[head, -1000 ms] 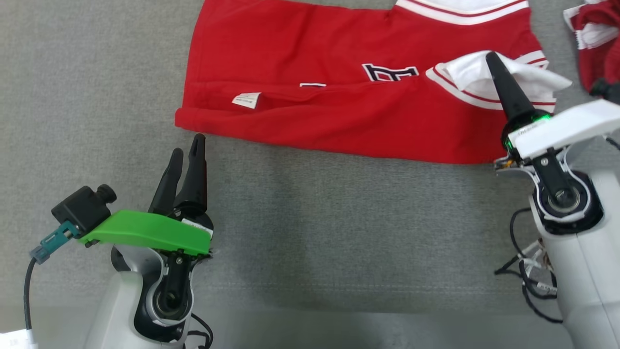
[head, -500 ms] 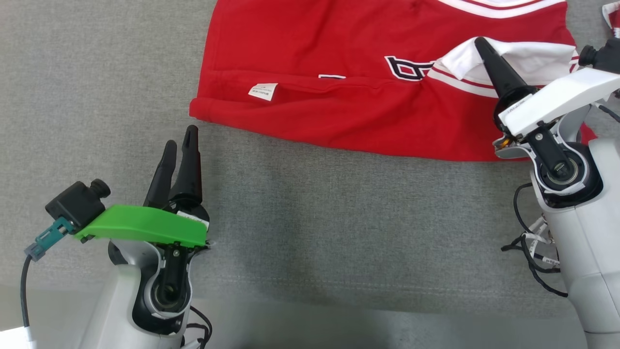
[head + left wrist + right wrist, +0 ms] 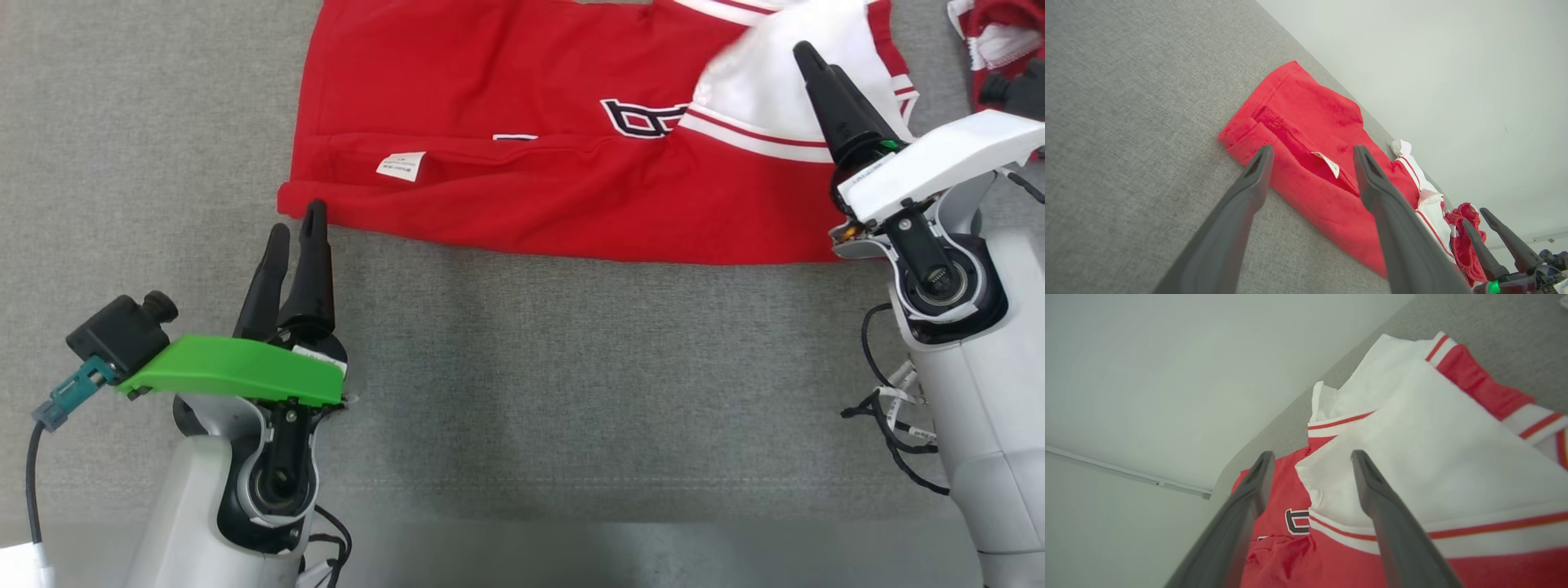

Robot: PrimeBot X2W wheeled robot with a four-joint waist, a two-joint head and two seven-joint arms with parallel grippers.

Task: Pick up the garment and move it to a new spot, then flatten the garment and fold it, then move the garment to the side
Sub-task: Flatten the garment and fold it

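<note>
Dark, white-edged lettering (image 3: 643,119) on the red garment (image 3: 490,82) is half covered and illegible. The print on its white tag (image 3: 400,166) is too small to read.

Between the left pincer (image 3: 297,219) and the right pincer (image 3: 816,61) the grey surface (image 3: 571,367) lies open, bounded ahead by the red garment (image 3: 531,188). A second red bundle (image 3: 1000,37) crowds the far right corner.

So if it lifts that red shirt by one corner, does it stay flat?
Probably flop: the red shirt lies limp with soft creases, and its white sleeve is folded over it. Pushed, it would likely bunch rather than slide on the grey fabric surface.
</note>
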